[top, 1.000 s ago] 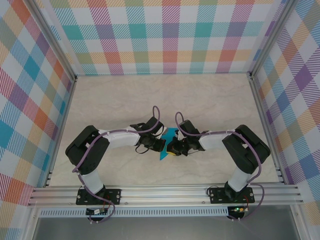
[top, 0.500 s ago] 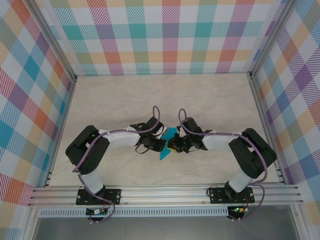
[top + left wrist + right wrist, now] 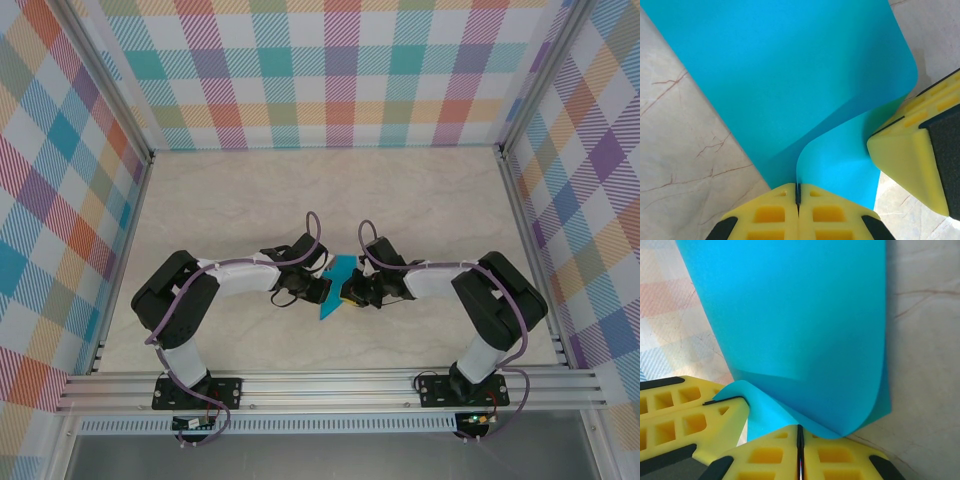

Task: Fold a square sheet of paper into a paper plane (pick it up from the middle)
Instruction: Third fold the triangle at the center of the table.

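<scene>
One paper sheet (image 3: pixel 340 272) is seen: teal-blue, matte, plain, thin. It is not laid flat. It is resting between the two arms near the middle of the table (image 3: pixel 420 200), a little toward the near edge. In the top view it is seen as a narrow slanted shape with its lower tip toward the near left.

In the left wrist view a broad smooth face is shown, with one edge curled in a soft S-bend down to the fingertips. In the right wrist view a rounded fold is seen along the right side, a faint diagonal crease low on the face, and a small flap curled at lower left.

Left gripper (image 3: pixel 798 192): yellow fingers pressed fully together, the sheet's edge pinched between them. Right gripper (image 3: pixel 800 437): likewise closed, jaws met on the sheet's lower edge. The two grippers are set nearly tip to tip, just beside each other.

Counted: one sheet, two arms, two grippers, one purple cable (image 3: pixel 311 222) per arm. Marble-look table top and checked walls (image 3: pixel 340 70) on three sides are noted.
</scene>
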